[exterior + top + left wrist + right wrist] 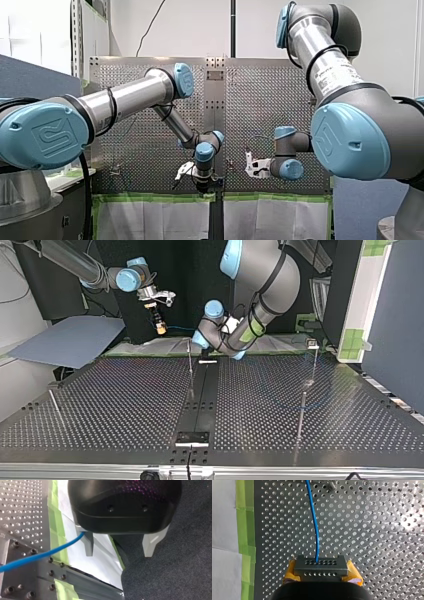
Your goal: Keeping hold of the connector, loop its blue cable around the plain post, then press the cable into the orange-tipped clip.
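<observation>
Perforated metal tabletop (125, 405) fills the scene, edged with green tape (245, 530). Both arms work close together at the middle of its far edge in the top view.

The right gripper (320, 572) has its yellow pads (353, 573) pressed onto the two ends of the connector (320, 566), a dark block with rows of holes, and holds it well above the tabletop. The blue cable (313, 522) leaves the connector's face and runs straight ahead of the gripper across the holes.

The left gripper (120, 553) hangs past the taped edge with its metal fingers (88, 546) spread wide and nothing between them. The cable reaches the outer side of one finger and disappears behind it. Whether it touches that finger cannot be told.

Thin posts stand on the tabletop, one (190, 360) near the middle of the far edge. Which post is the plain one is unclear, and no orange-tipped clip can be picked out.

The likeliest trouble is tension. If the right arm swings the connector away while the cable is caught behind the left finger, the pull could twist the connector between the pads or drag it out of them. That would break the rule of keeping hold of it.

A slack cable carries the opposite risk, since it could ride over the top of a thin post instead of wrapping it.

With both wrists this near each other, a wide looping sweep could also bring the arms into contact.
</observation>
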